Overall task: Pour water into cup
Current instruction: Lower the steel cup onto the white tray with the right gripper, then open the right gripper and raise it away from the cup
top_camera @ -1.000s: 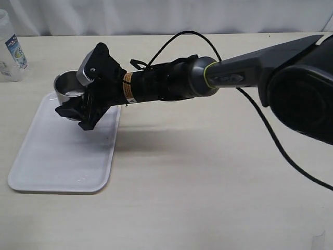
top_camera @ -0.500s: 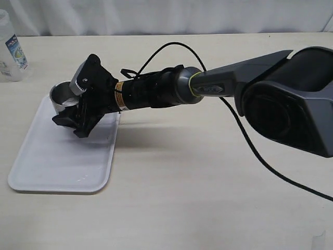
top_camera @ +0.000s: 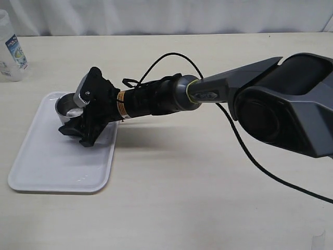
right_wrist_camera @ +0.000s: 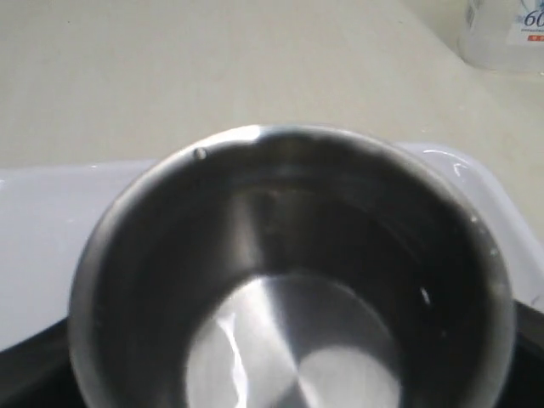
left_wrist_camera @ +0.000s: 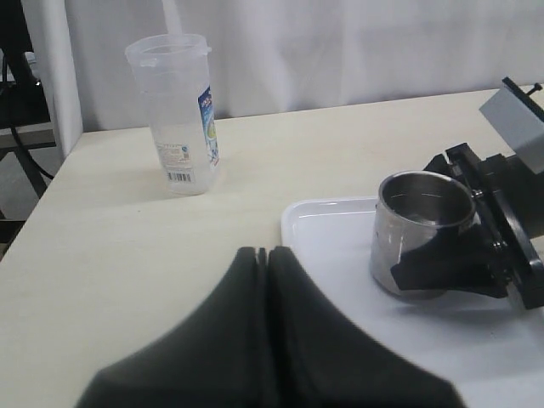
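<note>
Cup [top_camera: 69, 105] is at the tray's [top_camera: 52, 161] corner nearest the plastic container [top_camera: 10, 47] — your right gripper [top_camera: 74, 119] grasps it by its sides, while your left gripper [left_wrist_camera: 264, 255] is clenched tight.

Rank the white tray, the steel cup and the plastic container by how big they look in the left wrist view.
1. White tray: largest, even cut off by the picture's edge.
2. Plastic container and steel cup: too alike to rank; container taller, cup wider and nearer the camera.
</note>
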`<state>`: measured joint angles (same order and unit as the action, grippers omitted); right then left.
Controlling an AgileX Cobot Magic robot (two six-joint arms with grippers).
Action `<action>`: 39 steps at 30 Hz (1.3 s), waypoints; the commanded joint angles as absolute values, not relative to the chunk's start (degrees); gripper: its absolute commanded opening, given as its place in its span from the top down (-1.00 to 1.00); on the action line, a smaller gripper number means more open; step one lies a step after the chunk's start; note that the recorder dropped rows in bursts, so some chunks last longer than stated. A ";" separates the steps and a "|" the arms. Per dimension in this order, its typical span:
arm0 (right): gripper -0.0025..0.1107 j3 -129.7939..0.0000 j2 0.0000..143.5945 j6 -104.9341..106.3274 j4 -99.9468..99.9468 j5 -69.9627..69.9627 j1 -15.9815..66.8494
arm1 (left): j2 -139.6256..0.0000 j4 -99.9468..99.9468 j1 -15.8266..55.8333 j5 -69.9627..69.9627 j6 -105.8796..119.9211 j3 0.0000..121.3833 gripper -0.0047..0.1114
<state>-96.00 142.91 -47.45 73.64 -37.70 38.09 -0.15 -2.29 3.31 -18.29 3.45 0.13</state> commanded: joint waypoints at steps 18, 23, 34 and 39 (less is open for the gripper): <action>-0.58 -96.95 141.85 -47.37 72.59 -37.01 38.08 | 0.00 -2.38 3.12 -17.90 3.10 0.00 0.92; -0.58 -97.04 138.62 -48.67 72.89 -37.11 38.08 | 0.00 -2.38 3.12 -17.90 3.10 0.00 0.92; -0.40 -97.04 127.47 -56.78 73.06 -33.23 37.98 | 0.00 -2.38 3.12 -17.90 3.10 0.00 0.92; 0.37 -97.04 119.93 -69.64 84.66 -29.30 37.98 | 0.00 -2.38 3.12 -17.90 3.10 0.00 0.92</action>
<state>-96.71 123.46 -62.48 77.59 -30.74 38.09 -0.15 -2.29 3.31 -18.29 3.45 0.13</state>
